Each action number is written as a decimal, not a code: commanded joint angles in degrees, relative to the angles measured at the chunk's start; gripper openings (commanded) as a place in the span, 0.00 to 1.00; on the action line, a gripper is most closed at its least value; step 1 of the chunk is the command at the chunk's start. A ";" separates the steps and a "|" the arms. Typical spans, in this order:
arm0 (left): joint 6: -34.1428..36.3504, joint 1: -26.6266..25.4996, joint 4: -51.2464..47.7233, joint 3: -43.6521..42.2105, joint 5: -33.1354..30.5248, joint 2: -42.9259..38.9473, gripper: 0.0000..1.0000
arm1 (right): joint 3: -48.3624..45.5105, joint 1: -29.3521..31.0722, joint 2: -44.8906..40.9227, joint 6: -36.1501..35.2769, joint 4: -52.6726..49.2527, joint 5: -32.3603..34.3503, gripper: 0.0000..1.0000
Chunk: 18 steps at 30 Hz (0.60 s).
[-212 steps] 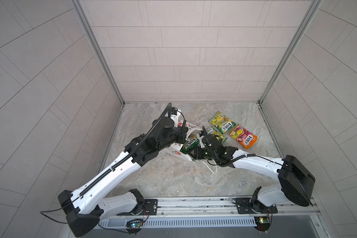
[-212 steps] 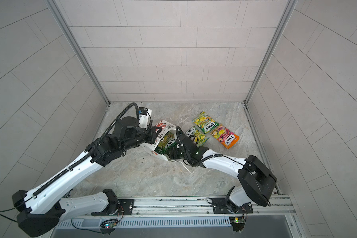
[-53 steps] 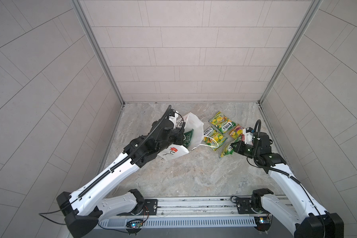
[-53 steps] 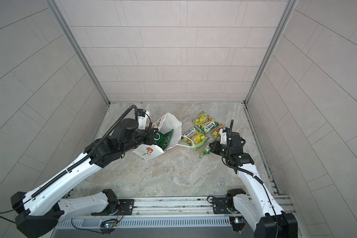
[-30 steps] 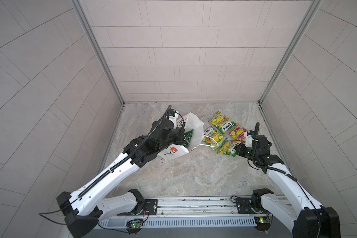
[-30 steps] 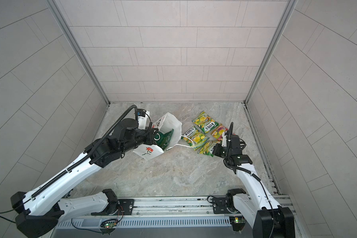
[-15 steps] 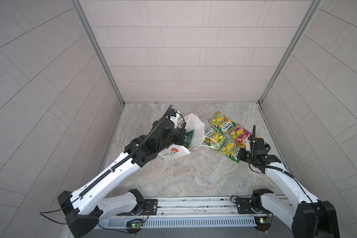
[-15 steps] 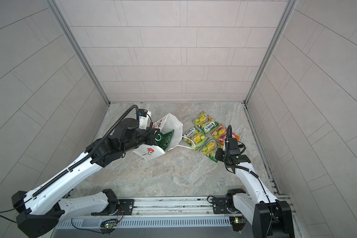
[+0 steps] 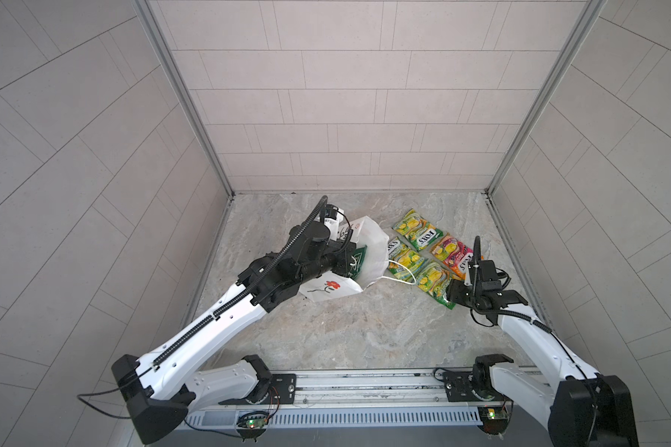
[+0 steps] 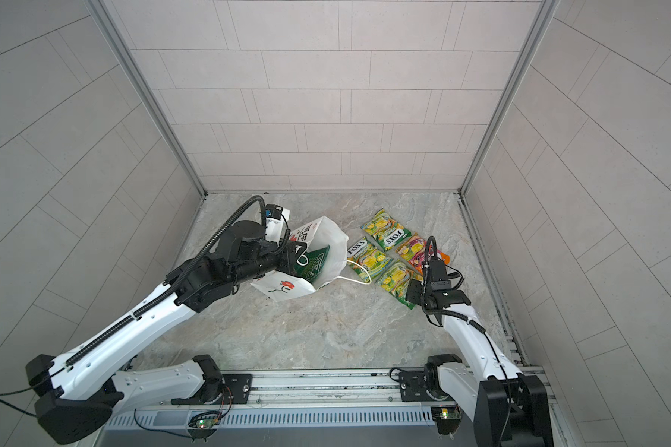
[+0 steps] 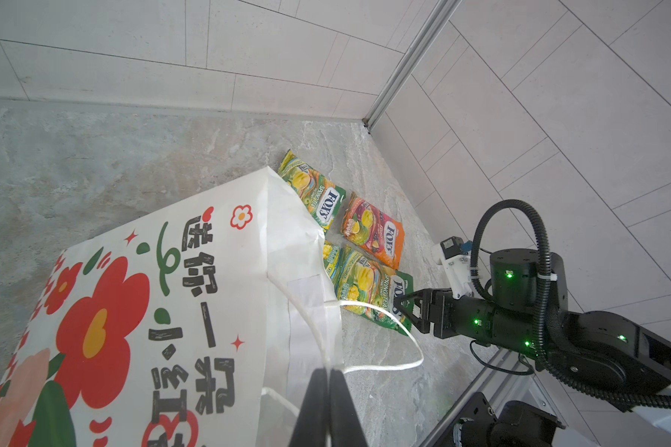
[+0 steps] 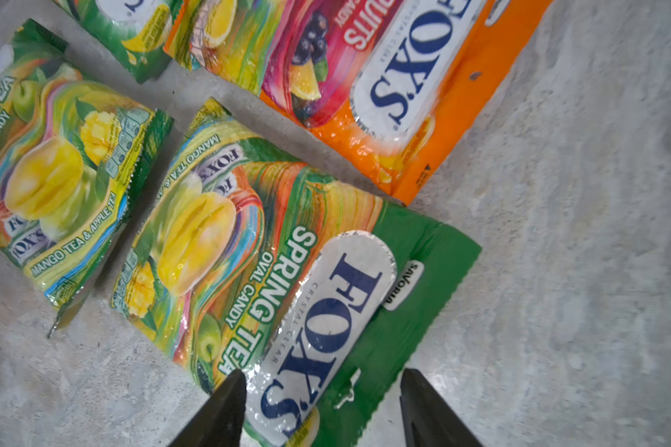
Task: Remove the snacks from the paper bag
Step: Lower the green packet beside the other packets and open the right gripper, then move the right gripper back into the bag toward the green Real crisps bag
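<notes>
Right wrist view: right tool (image 12: 322,373) gapes wide over 1 packet (image 12: 229,247) on the worktop (image 12: 558,232); crisp bag (image 10: 315,263) lies well left inside paper bag (image 10: 336,244), mouth toward it, left tool (image 11: 328,373) pinching its rim.

Green crisp bag (image 10: 315,262) mostly hidden inside paper bag (image 10: 328,240)

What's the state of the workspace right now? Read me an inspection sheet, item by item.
Surface: grey marbled tabletop.
Job's things: paper bag tipped on its side, crisp bag inside; three yellow-green packets and orange-pink packet lying outside.
Clutter: nothing seen.
Grippers: left gripper shut on the paper bag's rim; right gripper open astride one packet's end.
Cables: black hoses along both arms; the bag's cord handle lies over a packet.
Surroundings: tiled walls on three sides, mounting rail in front.
</notes>
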 commanded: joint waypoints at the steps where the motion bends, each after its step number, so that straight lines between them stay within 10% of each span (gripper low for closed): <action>1: -0.88 -1.09 2.51 -0.96 2.73 0.45 0.00 | 1.02 -0.14 -5.23 0.97 -2.54 5.13 0.73; 5: -1.49 -3.19 3.12 -1.19 2.80 1.35 0.00 | 1.72 -0.14 -9.78 1.24 -3.51 3.29 0.74; 18: -4.95 -7.25 7.04 -2.77 -0.41 2.26 0.00 | 2.99 1.62 -14.63 14.67 16.50 -35.65 0.72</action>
